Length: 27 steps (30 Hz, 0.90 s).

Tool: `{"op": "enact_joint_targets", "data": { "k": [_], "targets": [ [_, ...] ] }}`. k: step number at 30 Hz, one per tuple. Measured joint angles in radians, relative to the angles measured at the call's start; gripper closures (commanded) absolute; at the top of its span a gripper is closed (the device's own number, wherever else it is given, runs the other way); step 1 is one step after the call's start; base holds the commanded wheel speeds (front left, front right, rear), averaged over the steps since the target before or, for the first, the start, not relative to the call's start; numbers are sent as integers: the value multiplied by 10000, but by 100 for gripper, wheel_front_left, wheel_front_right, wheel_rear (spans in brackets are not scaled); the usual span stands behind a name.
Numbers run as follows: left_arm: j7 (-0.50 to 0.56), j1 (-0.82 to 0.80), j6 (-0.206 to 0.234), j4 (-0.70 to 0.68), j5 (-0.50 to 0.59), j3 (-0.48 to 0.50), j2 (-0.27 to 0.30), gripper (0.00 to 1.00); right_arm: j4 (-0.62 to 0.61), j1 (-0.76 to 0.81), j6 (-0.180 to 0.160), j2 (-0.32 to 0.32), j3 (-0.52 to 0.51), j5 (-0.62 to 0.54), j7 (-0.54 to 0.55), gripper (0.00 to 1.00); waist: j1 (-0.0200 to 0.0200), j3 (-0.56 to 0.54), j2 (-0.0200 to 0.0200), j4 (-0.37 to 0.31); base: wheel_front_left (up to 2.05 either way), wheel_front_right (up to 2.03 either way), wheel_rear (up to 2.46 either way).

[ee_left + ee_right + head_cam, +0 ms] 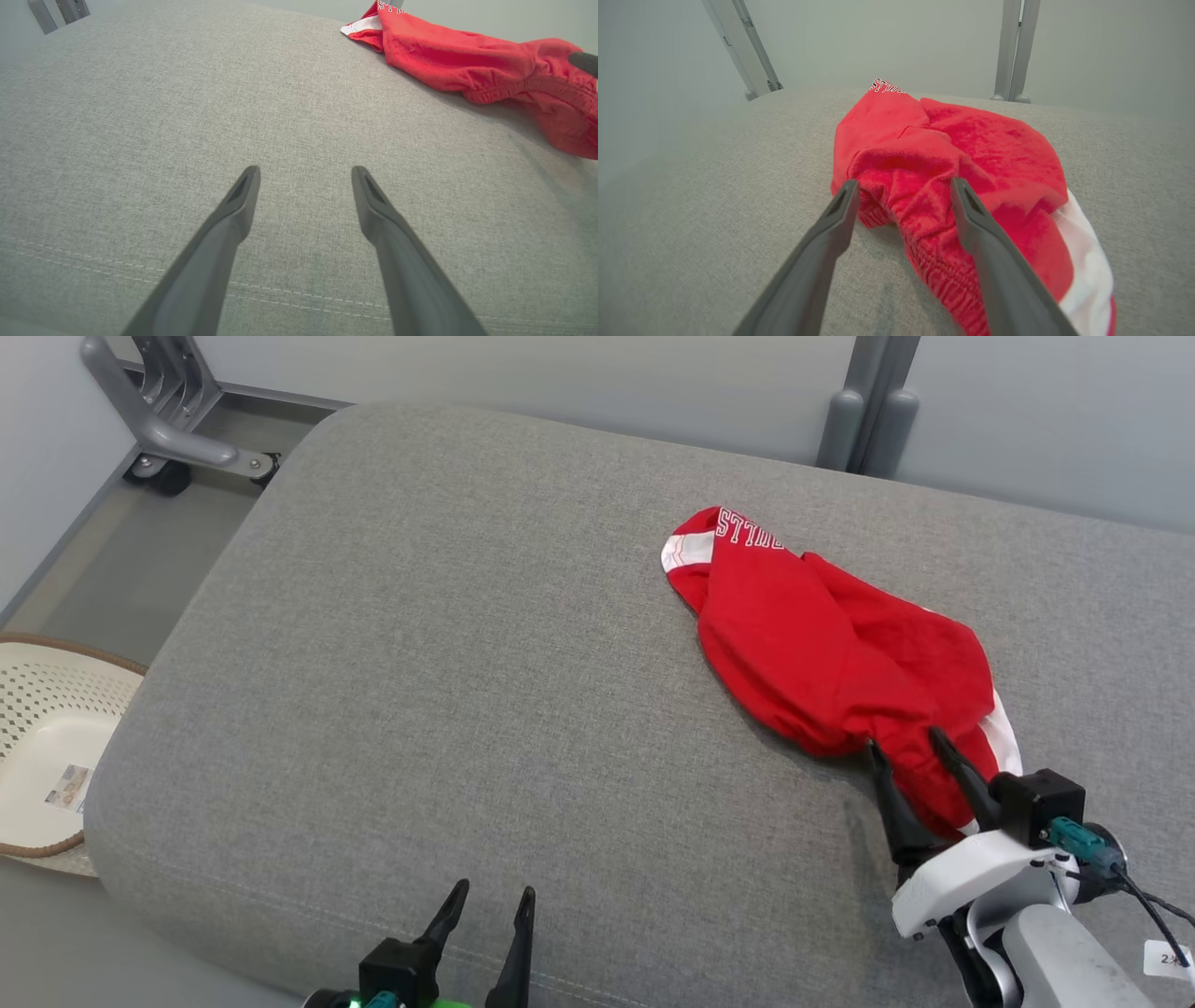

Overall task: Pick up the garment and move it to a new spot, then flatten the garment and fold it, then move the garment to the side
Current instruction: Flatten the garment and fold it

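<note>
Basket [42, 747] cut off at left edge. Garment's [822, 644] white lettering is upside down, partly folded under, hard to read. Garment lies crumpled centre-right on cushion [420, 663]. R gripper [907, 744] spread wide, tips at its elastic end, lower right, holding nothing. L gripper [493, 891], bottom edge, also wide, over cushion.
</note>
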Motion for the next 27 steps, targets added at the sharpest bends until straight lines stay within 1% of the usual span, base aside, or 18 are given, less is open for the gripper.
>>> {"op": "enact_joint_targets", "data": {
  "k": [6, 7, 8, 9, 10, 13, 16, 21, 26, 27],
  "targets": [
    [0, 32, 23, -4, -81, -63, 0, 0, 903, -493, -2, 23, -502, -704, 163, 0, 0, 30, 0, 95, 0, 0, 0],
    [0, 32, 27, 0, -82, -69, 0, 0, 1045, -551, -2, 63, -518, -784, 222, 9, 0, 31, 0, 122, 0, 0, 0],
    [0, 32, 56, -2, -98, -75, 0, 0, 1177, -611, -2, 109, -518, -830, 295, 55, 0, 34, 0, 150, 0, 0, 0],
    [0, 32, 56, -2, -107, -71, 0, 0, 1306, -686, -2, 151, -481, -848, 385, 85, 0, 39, 0, 177, 0, 0, 0],
    [0, 32, 56, 0, -107, -75, 0, 0, 1396, -751, -2, 188, -476, -857, 403, 100, 0, 45, 0, 202, 0, 0, 0],
    [0, 32, 67, -6, -136, -61, 0, 0, 1603, -1025, 0, 178, -740, -913, 391, 100, 0, 83, 0, 251, 0, 0, 0],
    [0, 30, 71, -44, -136, -31, 0, 0, 1747, -1402, 0, -125, -1358, -924, 316, 100, 0, 155, 0, 267, 0, 0, 0],
    [0, -33, 65, -75, -82, -52, 0, 0, 2508, -1956, 2, -1066, -2778, -1093, 328, 100, 0, 352, 0, 319, 0, 0, 0],
    [0, -176, 17, -15, 2, -56, 2, 0, 4056, -2262, 6, -1825, -4454, -1829, 495, 100, 0, 492, 0, 452, 0, 0, 0],
    [0, -179, 17, -10, 2, -56, 2, 0, 4416, -2328, 6, -1942, -4888, -1990, 500, 61, 0, 509, 0, 478, 0, 0, 0]
  ]
}}
